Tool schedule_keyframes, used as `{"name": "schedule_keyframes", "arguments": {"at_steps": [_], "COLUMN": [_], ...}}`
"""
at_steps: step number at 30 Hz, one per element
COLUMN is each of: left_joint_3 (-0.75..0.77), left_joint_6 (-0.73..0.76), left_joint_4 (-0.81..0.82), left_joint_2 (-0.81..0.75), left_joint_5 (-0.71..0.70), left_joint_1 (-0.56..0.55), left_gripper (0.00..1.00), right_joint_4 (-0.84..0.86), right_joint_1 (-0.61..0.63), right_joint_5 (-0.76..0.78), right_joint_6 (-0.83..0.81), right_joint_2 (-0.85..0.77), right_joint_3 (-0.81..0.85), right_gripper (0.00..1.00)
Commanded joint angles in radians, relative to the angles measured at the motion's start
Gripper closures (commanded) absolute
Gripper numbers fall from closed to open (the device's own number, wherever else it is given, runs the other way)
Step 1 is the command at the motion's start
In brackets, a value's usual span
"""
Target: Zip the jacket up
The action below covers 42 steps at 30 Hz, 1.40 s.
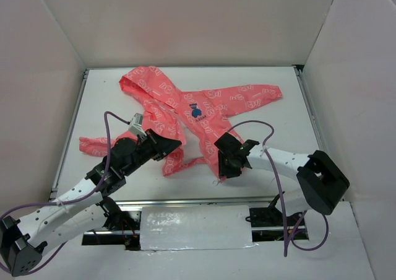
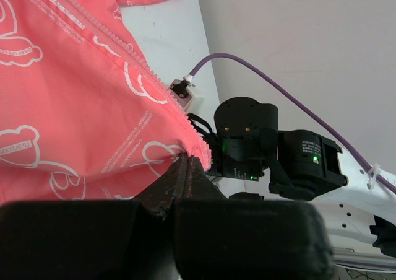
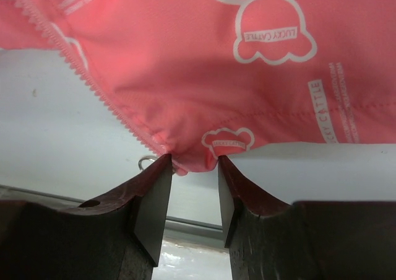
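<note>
Top external – coral-pink jacket (image 1: 179,106) lying unzipped, left jaws clamped on it, right jaws apart

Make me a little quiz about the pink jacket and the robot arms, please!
1. True or false: the jacket is already zipped up.
2. What colour is the small emblem on the chest? A) green B) blue C) yellow
3. Fill in the word: the left gripper is pinched shut on the jacket's bottom edge, while the ____ gripper has its jaws apart at the hem.

Key:
1. False. The front edges lie apart and the zipper teeth are bare.
2. B
3. right
</note>
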Motion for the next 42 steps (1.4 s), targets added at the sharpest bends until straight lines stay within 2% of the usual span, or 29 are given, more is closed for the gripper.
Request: {"name": "schedule_keyframes", "arguments": {"at_steps": [1,6,9,10,13,22,25,26,27,28,30,34,38,42], "left_joint_3": [0.001,0.013,0.018,0.016,0.007,-0.018,-0.024,-0.024,-0.024,-0.019,-0.015,-0.011,-0.011,-0.013], "left_joint_6": [0.006,0.014,0.017,0.016,0.009,-0.004,-0.009,-0.009,-0.007,-0.006,0.000,0.006,0.011,0.014], "left_joint_4": [0.041,0.028,0.022,0.024,0.028,0.025,0.021,0.021,0.018,0.013,0.007,0.002,-0.007,-0.024], "left_joint_2": [-0.013,-0.015,-0.013,-0.013,-0.013,-0.022,-0.030,-0.031,-0.033,-0.035,-0.033,-0.032,-0.033,-0.045], "left_joint_5": [0.009,0.005,0.004,0.004,0.004,-0.006,-0.009,-0.012,-0.014,-0.015,-0.017,-0.015,-0.015,-0.017], "left_joint_1": [0.000,0.000,0.000,0.000,0.000,0.000,0.000,0.000,0.000,0.000,0.000,0.000,0.000,0.000], "left_gripper": [1.00,1.00,1.00,1.00,1.00,1.00,1.00,1.00,1.00,1.00,1.00,1.00,1.00,1.00], "right_joint_4": [-0.015,0.019,0.025,0.028,0.041,0.160,0.170,0.153,0.134,0.111,0.035,-0.041,-0.018,0.008], "right_joint_1": [0.007,0.008,0.025,0.029,0.040,0.048,0.051,0.051,0.051,0.053,0.051,0.054,0.054,0.053], "right_joint_5": [0.046,0.022,0.011,0.006,-0.017,-0.101,-0.118,-0.121,-0.124,-0.115,-0.066,-0.040,-0.051,-0.055], "right_joint_6": [-0.016,0.005,0.021,0.025,0.040,0.137,0.151,0.151,0.148,0.142,0.117,0.055,-0.027,-0.136], "right_joint_2": [0.032,0.046,0.034,0.028,0.023,-0.028,-0.064,-0.080,-0.110,-0.129,-0.173,-0.215,-0.138,-0.085], "right_joint_3": [0.036,-0.002,-0.022,-0.027,-0.039,-0.087,-0.087,-0.087,-0.082,-0.075,-0.049,-0.016,0.008,0.042], "right_gripper": [0.56,0.58,0.65,0.71,0.80,1.00,0.99,0.92,0.71,0.61,0.51,0.54,0.63,0.63]}}
